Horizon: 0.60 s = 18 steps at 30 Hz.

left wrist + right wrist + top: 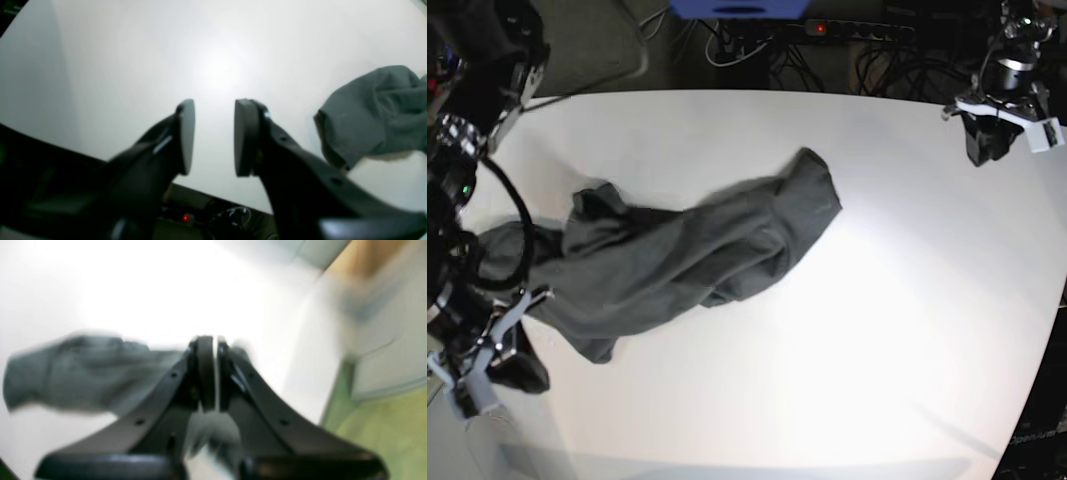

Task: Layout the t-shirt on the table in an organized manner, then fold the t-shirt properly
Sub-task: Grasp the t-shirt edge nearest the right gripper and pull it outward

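Observation:
The dark grey t-shirt (697, 250) lies crumpled and stretched across the left half of the white table (877, 350), running from mid-table toward the near left. My right gripper (522, 372) is at the near left corner, just beside the shirt's lower end. In the blurred right wrist view my right gripper (215, 350) is shut, a thin bright slit shows between its pads, and the t-shirt (76, 373) lies to its left. My left gripper (989, 150) hangs over the far right corner. My left gripper (214, 110) is open and empty above bare table (133, 66), with a shirt end (373, 110) to its right.
Beyond the table's far edge are a power strip with a red light (847, 30), tangled cables and a blue box (737, 8). The table edge and green floor (383, 426) lie right of my right gripper. The dark drop-off (50, 186) is just behind my left gripper.

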{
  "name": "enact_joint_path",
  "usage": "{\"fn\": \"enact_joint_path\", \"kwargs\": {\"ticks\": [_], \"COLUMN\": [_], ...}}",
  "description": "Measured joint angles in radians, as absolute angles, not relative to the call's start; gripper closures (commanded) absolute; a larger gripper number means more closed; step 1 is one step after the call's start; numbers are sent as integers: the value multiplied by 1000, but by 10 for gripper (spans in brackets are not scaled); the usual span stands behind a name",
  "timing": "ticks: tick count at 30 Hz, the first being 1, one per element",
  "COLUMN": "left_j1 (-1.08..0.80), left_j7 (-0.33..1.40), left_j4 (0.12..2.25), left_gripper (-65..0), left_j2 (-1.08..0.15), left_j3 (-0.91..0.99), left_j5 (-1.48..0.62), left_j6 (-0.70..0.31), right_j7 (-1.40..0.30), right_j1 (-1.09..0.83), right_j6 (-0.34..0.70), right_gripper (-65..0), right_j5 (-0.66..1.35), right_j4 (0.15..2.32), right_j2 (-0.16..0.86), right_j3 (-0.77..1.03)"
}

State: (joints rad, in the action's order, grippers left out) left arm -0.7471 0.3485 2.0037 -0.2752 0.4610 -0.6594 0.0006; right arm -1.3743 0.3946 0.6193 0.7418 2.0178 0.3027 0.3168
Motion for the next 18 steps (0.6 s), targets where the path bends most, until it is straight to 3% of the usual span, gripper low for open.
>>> {"fn": "enact_joint_path", "kwargs": {"ticks": [6,11,14,18], "left_j1": [-751,-751,-751,-747], "left_j7": [348,348,348,347], "left_j4": [2004,2004,2004,2004], "left_gripper": [-195,-195,-195,-195], "left_j2": [-271,-273,-270,-274], "left_j3": [461,462,462,464], "left_j5": [-659,-660,-660,-657], "left_j6": [-1,-2,-3,-1], "right_j7": [-1403,-1429,-1423,-1418], "right_j1": [550,373,261,103], "right_j6": [620,621,620,621], "right_gripper": [0,-6,-75,-220], "right_j5": [767,750,756,756], "right_j4": [2021,1982,1960,1961], "right_j2": [308,329,324,321], "right_j3": [320,317,314,316]}}
